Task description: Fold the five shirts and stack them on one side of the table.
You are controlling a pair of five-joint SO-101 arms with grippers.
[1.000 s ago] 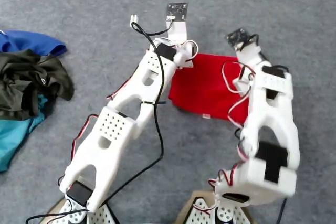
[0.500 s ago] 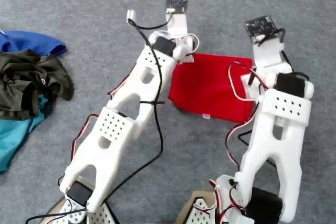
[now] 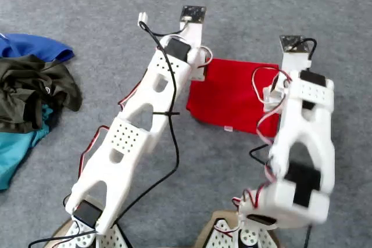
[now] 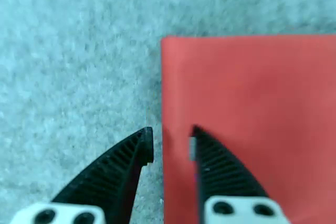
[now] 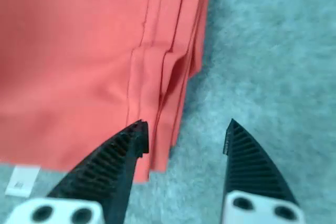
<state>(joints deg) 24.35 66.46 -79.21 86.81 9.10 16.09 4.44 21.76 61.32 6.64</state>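
A folded red shirt [image 3: 232,94] lies flat on the grey table, right of centre. My left gripper [image 3: 199,68] is at its far left corner; in the left wrist view the gripper [image 4: 172,141] is open, its fingers astride the edge of the red shirt [image 4: 252,119]. My right gripper [image 3: 278,88] is low at the shirt's right side; in the right wrist view the gripper [image 5: 185,129] is open, one finger over the layered edge of the red shirt [image 5: 79,51] and the other over bare table. Neither holds anything.
A loose pile of shirts sits at the table's left edge: a blue one [image 3: 32,46], a dark one [image 3: 35,88] and a teal one [image 3: 17,149]. Grey table [image 3: 104,27] lies bare between the pile and the arms.
The right arm swung to the right along the shirt's edge, stretched out, then drew back. The left gripper crept slightly back down the table. The red shirt has stayed put.
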